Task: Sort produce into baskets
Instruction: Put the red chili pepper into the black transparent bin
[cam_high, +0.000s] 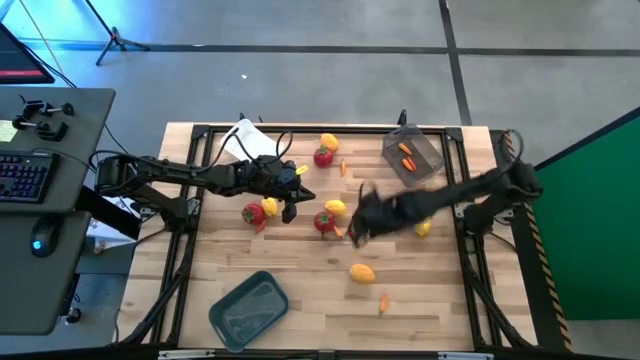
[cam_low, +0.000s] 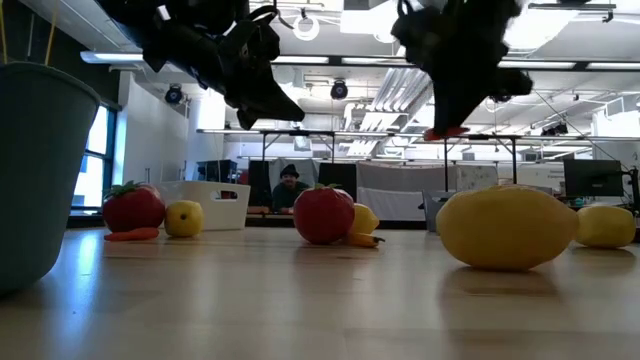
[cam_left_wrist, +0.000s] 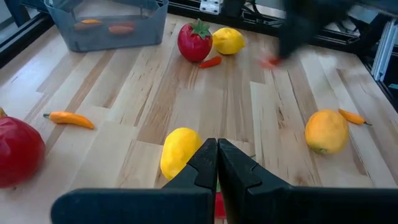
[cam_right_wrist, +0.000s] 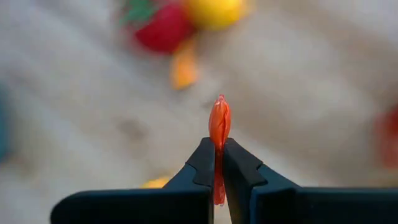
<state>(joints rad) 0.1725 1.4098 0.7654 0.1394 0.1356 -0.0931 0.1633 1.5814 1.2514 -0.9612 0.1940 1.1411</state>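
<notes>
Because the right pincer (cam_right_wrist: 217, 163) is closed on only the thin edge of a small orange-red piece (cam_right_wrist: 219, 124), raised above the counter (cam_high: 300, 270) near its middle, the piece could slip free on the way to the dark basket (cam_high: 413, 155) at the far right; the left pincer (cam_left_wrist: 217, 163) hangs closed and empty over the left-centre.

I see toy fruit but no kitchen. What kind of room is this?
Probably a robotics lab or workshop, not a kitchen. A wooden table has two robot arms mounted on it, a desk with a keyboard stands beside it, and bare pipes and lights hang from the ceiling behind.
</notes>
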